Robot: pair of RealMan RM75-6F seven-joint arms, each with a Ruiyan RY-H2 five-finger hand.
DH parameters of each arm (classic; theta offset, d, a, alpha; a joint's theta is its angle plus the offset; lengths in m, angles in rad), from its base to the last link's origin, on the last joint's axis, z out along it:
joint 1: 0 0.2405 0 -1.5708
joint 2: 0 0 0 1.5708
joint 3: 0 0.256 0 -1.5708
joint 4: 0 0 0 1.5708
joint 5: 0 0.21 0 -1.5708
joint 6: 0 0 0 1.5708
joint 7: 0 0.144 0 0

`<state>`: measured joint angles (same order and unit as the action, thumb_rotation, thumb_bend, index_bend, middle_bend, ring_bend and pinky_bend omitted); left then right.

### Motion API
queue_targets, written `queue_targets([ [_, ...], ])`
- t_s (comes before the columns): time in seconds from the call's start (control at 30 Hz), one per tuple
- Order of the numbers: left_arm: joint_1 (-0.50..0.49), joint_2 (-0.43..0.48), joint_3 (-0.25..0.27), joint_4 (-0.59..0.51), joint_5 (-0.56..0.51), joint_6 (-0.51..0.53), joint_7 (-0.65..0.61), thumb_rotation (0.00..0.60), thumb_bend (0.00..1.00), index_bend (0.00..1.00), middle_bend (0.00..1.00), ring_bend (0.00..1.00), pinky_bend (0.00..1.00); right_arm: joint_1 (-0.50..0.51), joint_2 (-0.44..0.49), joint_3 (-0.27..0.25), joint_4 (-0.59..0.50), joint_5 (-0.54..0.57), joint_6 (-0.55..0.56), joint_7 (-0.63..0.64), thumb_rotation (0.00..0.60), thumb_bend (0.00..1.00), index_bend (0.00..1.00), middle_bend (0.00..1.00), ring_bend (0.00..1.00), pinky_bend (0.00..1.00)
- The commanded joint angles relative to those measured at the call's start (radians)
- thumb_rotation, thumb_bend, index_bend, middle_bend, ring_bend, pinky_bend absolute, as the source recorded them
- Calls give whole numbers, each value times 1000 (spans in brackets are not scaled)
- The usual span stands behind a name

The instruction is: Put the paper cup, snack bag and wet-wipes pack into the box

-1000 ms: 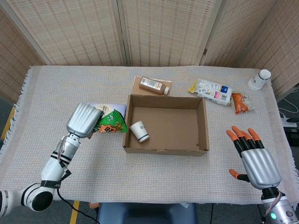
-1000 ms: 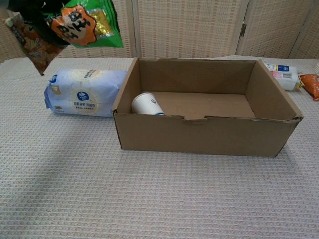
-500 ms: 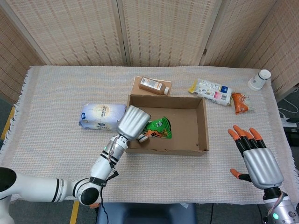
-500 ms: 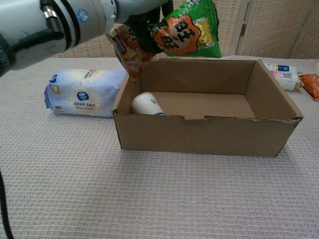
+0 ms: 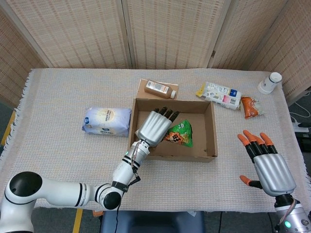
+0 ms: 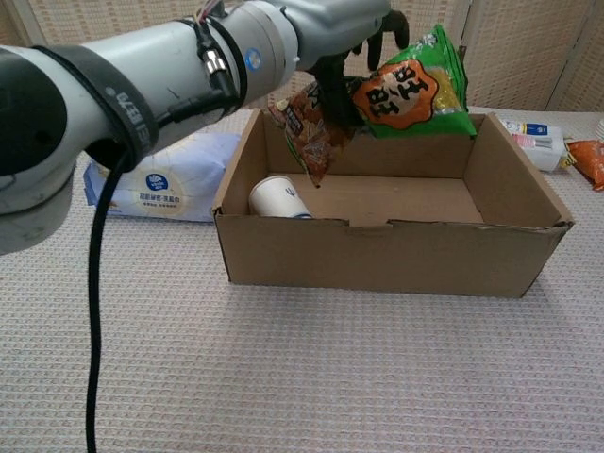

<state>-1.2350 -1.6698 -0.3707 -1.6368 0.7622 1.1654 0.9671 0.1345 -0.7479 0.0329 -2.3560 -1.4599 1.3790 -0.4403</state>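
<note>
Head view: the left hand (image 5: 154, 127) hangs over the open box (image 5: 210, 141), fingers partly spread, and the green snack bag (image 5: 180, 135) sticks out to the right of its palm above the box floor. The hand covers the corner of the box beneath it. The wet-wipes pack (image 5: 107, 121) lies on the counter (image 5: 58, 97) to that hand's left, outside the box wall. The right hand (image 5: 266, 164) hovers well off to the right of the box, fingers spread wide and nothing in it.

Chest view: the left hand (image 6: 363, 42) holds the snack bag (image 6: 411, 90) by its top edge, so the bag dangles above the box (image 6: 396, 255) interior, clear of the floor. The paper cup (image 6: 278, 198) lies on its side inside the box, below and to the left of the hand. The wet-wipes pack (image 6: 156, 184) rests behind the forearm, outside the box.

Half a second ago the hand and bag were at the box's left wall; both have since moved further in over the middle. The cup, the pack and the right hand are unmoved
</note>
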Motion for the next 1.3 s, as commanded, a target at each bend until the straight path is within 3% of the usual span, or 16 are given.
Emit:
queue_targets([
  [0.03, 3, 18, 0, -9, 8, 14, -5, 600, 159, 0, 0, 0, 130, 1, -1, 0, 0, 2, -2, -2, 600, 81, 70, 0, 0, 0],
  [0.33, 52, 99, 0, -70, -3, 45, -52, 600, 162, 0, 0, 0, 128, 6, -10, 2, 0, 13, -7, -16, 600, 81, 70, 0, 0, 0],
  [0.9, 37, 111, 29, -74, -12, 43, -31, 600, 161, 0, 0, 0, 129, 4, -13, 1, 0, 15, 0, -22, 600, 81, 70, 0, 0, 0],
  [1.1, 78, 248, 64, -78, -41, -15, -30, 600, 163, 0, 0, 0, 130, 3, -13, 0, 0, 9, 3, -21, 600, 81, 70, 0, 0, 0],
  [1.3, 136, 473, 120, -130, -117, -165, -79, 600, 150, 0, 0, 0, 153, 2, -15, -2, 0, 8, 1, -24, 600, 81, 70, 0, 0, 0],
])
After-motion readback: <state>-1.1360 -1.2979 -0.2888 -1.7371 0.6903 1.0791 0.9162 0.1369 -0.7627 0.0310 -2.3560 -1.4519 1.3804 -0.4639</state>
